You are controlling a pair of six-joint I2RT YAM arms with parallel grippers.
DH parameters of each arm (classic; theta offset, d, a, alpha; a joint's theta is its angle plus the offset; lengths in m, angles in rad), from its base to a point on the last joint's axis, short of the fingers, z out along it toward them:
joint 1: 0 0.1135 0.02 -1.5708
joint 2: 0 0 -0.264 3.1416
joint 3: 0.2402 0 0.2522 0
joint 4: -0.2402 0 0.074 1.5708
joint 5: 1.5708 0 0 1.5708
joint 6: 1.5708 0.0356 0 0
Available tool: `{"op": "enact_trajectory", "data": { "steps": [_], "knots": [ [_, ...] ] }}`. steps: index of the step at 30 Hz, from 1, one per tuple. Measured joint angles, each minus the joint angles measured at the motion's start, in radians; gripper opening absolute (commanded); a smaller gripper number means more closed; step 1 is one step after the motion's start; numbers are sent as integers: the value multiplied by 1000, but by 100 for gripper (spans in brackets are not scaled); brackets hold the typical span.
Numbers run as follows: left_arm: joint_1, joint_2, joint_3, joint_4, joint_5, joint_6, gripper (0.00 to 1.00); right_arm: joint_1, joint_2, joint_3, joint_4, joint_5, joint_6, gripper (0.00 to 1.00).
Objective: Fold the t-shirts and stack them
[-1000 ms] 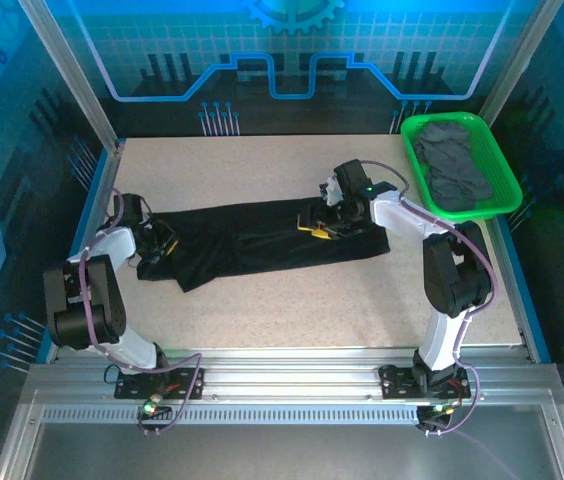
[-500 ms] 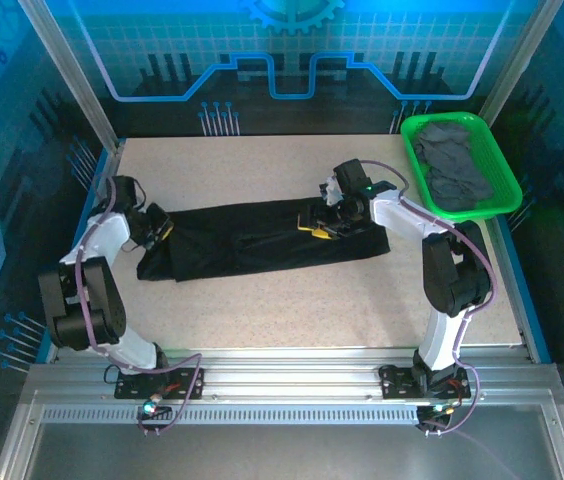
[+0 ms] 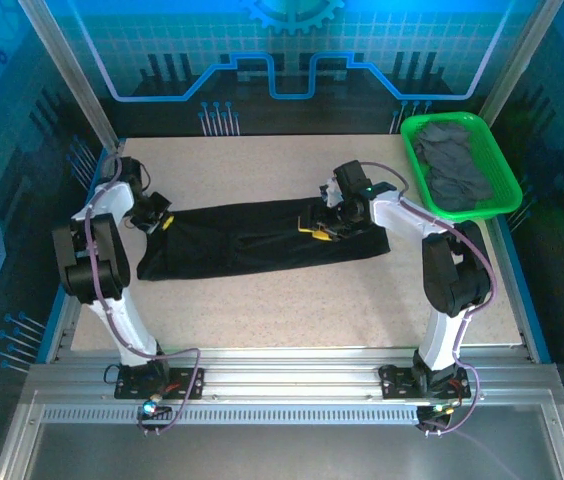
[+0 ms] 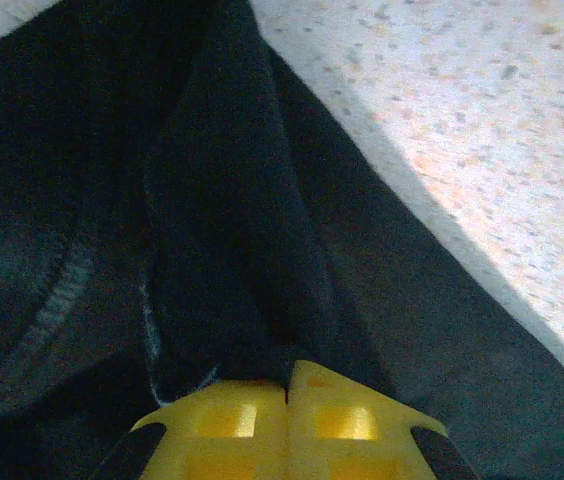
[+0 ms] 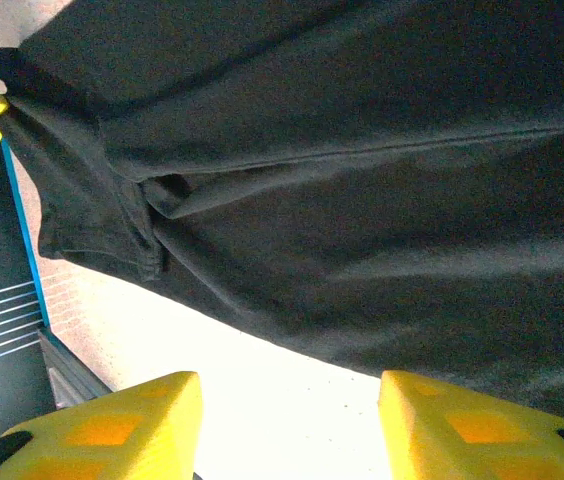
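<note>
Desk (image 3: 292, 300): near half bare.
Left gripper (image 4: 287, 395): clamped on left end of black t-shirt (image 3: 252, 240).
Right gripper (image 5: 290, 415): apart, over its right part.

We record: black t-shirt (image 3: 262, 238), plain; dark grey t-shirts (image 3: 452, 170), plain; basket (image 3: 442, 117), bright green; desk (image 3: 292, 300), beige with fine speckle; left claw (image 4: 287, 390) and right claw (image 5: 290, 410), yellow fingers.

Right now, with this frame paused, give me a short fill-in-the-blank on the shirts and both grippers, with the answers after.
1. The t-shirt stretched along the table is ___ in colour.
2. The left gripper is ___ on that t-shirt's end.
3. The right gripper, over the same cloth, is ___.
4. The dark grey t-shirts lie in the ___ basket.
Missing words: black; shut; open; green.
</note>
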Motion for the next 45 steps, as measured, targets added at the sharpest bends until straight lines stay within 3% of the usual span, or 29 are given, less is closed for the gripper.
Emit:
{"op": "enact_trajectory", "data": {
  "steps": [5,10,14,18,20,23,31,36,40,45],
  "knots": [
    [0,73,41,-12,-37,0,7,0,-4,-26,0,4,0,50],
    [0,95,69,-29,-80,5,23,-3,-25,-39,-19,29,-2,49],
    [-16,32,55,-42,-194,9,38,-48,-48,-31,-61,84,-27,46],
    [-89,-209,-48,-41,-281,-44,35,-132,-38,53,-153,202,-75,37],
    [-145,-335,-115,-19,-277,-110,30,-167,2,152,-204,271,-103,33],
    [-217,-380,-192,8,-220,-217,26,-188,113,317,-256,364,-146,30],
    [-283,-62,-185,18,-129,-372,21,-188,453,617,-438,533,-204,28],
    [-282,45,-34,-19,-132,-382,21,-176,502,630,-518,600,-215,28],
    [-282,171,141,-51,-134,-367,21,-134,409,462,-523,642,-195,29],
    [-288,394,497,-89,-112,-328,21,-35,217,141,-516,599,-106,30]
  ]
}}
